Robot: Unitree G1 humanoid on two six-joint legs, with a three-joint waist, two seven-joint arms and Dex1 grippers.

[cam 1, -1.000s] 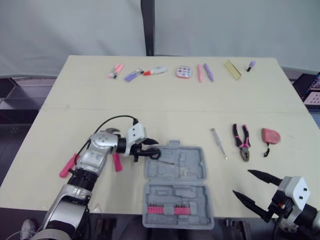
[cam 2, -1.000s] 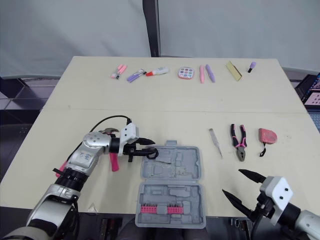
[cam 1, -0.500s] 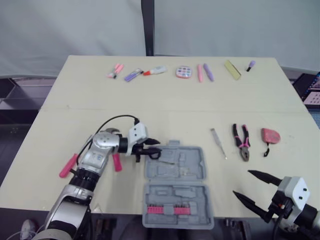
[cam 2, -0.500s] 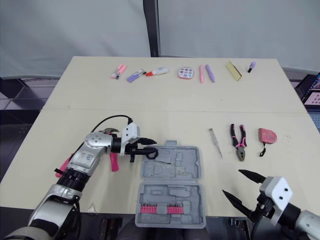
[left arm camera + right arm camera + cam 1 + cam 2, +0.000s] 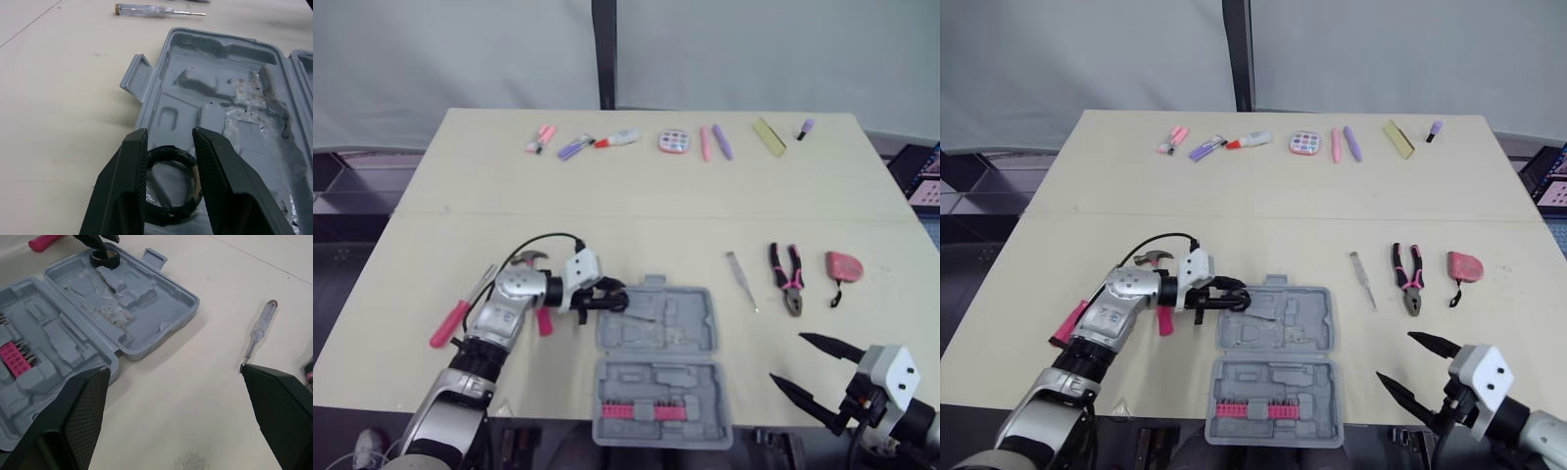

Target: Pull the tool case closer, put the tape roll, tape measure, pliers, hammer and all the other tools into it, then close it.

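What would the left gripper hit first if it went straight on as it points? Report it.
The left gripper, shut on the tape roll, points across the open case. It would probably meet the case's moulded floor first. The screwdriver lies beyond the case, but the depth is hard to judge.

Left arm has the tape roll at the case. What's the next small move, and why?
Probably open the left jaws and let go. They are shut on the tape roll, which sits low at a corner of the open tool case, seemingly inside its rim.
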